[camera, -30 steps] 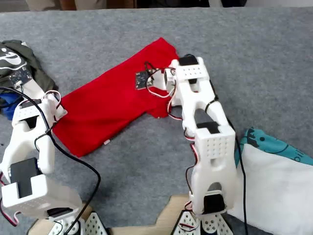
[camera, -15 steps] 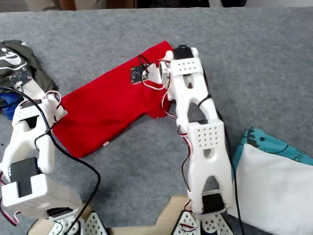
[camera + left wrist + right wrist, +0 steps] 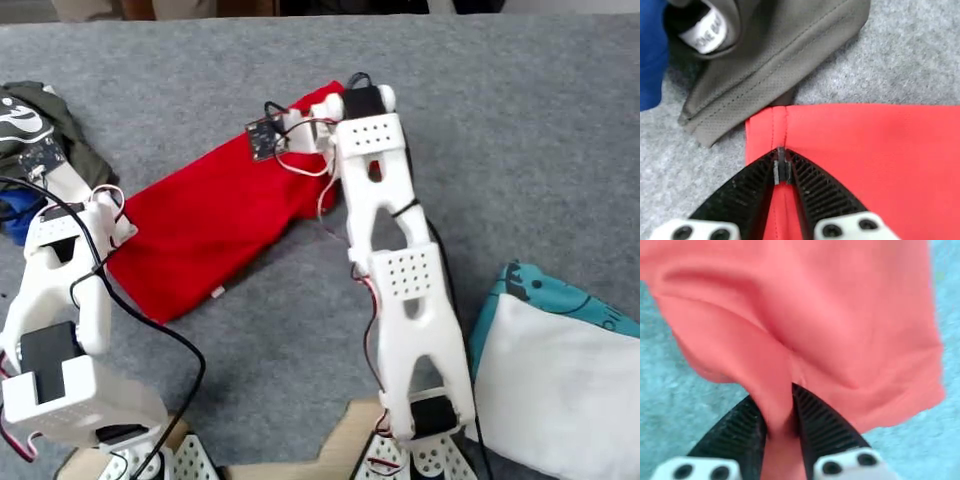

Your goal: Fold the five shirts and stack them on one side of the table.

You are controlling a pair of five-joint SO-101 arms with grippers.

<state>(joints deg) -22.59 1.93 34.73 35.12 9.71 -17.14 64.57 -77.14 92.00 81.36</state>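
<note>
Grey desk [image 3: 560, 120]: your left hand [image 3: 782, 170] pinches the red shirt [image 3: 210, 220] at its hem, your right hand [image 3: 782, 415] clamps a fold; the grey shirt [image 3: 775, 50] shows a printed label [image 3: 702, 32].

High view: fixed, looking down over the table [image 3: 560, 130]. Wrist views: close up, facing the red shirt [image 3: 200, 225], which all three share.

Shirt [image 3: 200, 225] on table [image 3: 540, 120], left of stack [image 3: 570, 390]
</note>
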